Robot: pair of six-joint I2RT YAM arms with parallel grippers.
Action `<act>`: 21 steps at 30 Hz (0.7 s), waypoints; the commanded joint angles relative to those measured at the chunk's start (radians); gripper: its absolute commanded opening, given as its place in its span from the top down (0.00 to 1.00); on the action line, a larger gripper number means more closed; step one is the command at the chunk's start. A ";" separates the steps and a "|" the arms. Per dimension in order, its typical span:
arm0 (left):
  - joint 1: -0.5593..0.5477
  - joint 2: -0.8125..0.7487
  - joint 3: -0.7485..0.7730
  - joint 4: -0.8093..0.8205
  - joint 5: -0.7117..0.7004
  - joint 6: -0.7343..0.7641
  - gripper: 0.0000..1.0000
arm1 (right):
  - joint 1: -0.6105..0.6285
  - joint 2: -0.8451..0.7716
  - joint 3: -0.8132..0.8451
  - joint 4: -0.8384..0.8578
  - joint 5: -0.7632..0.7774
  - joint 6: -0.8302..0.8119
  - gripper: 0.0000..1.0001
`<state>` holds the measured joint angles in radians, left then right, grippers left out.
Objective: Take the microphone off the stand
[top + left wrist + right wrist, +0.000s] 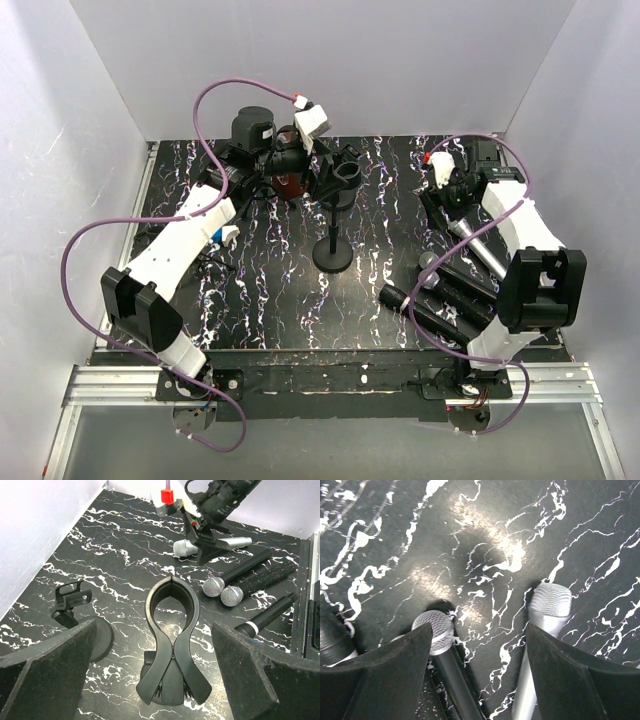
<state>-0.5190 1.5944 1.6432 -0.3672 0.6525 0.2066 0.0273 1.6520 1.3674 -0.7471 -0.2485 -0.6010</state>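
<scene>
Left wrist view shows the stand's clip empty, its two curved arms meeting at the top with nothing in the loop. The left fingers are spread wide on either side of it and touch neither arm. That pose suits bracing the stand while a mic is pulled free, though at this moment they hold nothing. A small stand beside it, farther from the mics, also carries an empty holder.

The mics are all on the desk on the right arm's side, well apart from the stand. Several black mics lie roughly parallel there, heads toward the stand.

In the right wrist view the right fingers are also wide open, pointing down at the desk. The silver mic lies flat between them, close to one finger's inner edge rather than centred, with its handle running back under the wrist. A black mic lies against the inner edge of the other finger. Neither is gripped.

With the clip bare and the silver mic resting on the desk under open fingers, I judge the removal itself done, with this mic the likeliest one taken off. Whether the right arm is letting go or lining up to grasp cannot be told from these views.
</scene>
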 commanded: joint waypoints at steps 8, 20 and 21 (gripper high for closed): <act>0.002 -0.001 -0.003 -0.021 0.026 0.004 0.02 | -0.111 0.053 0.091 0.150 0.222 0.035 0.29; -0.004 -0.024 0.010 -0.088 -0.022 0.068 0.02 | -0.225 0.311 0.104 0.328 0.512 -0.184 0.46; -0.004 -0.025 0.013 -0.088 -0.024 0.074 0.02 | -0.227 0.315 0.093 0.328 0.511 -0.190 0.47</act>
<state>-0.5190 1.5990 1.6424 -0.4259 0.6472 0.2443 -0.2005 1.9724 1.4742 -0.4664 0.2199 -0.7181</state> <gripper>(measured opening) 0.981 0.539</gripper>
